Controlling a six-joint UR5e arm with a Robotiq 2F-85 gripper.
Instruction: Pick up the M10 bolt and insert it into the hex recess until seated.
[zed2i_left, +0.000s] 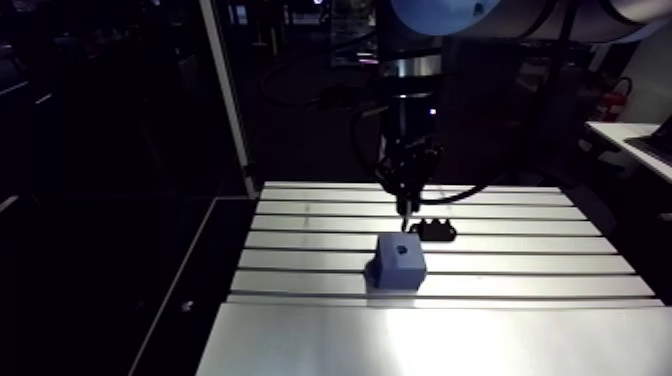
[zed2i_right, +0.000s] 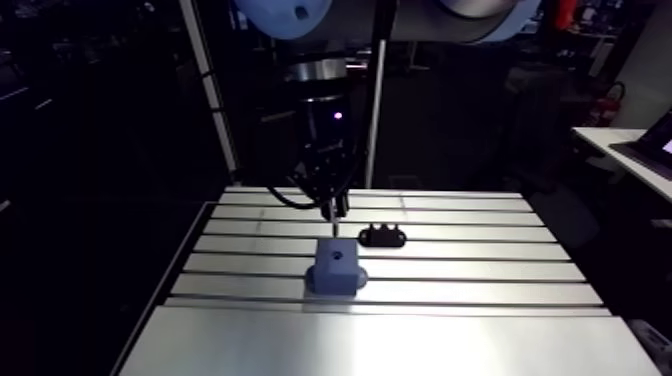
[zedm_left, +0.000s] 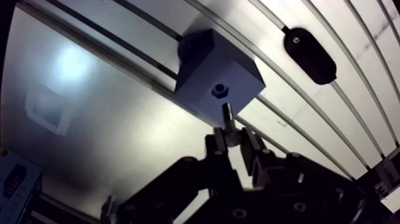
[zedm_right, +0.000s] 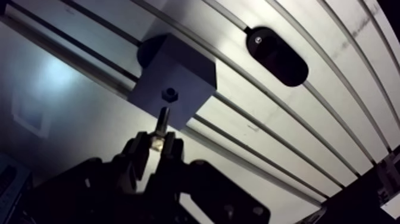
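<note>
The end effector (zedm_left: 230, 138) pinches the M10 bolt (zedm_right: 163, 121) by its upper end, shank pointing down over the hex recess (zedm_left: 219, 90) in the blue block (zed2i_left: 400, 265) on the table (zed2i_left: 480, 340).

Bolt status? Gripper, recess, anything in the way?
Gripper shut on bolt. Bolt tip short of hex recess in blue block, not inserted. Black oblong part lies apart from block, not in the way.
</note>
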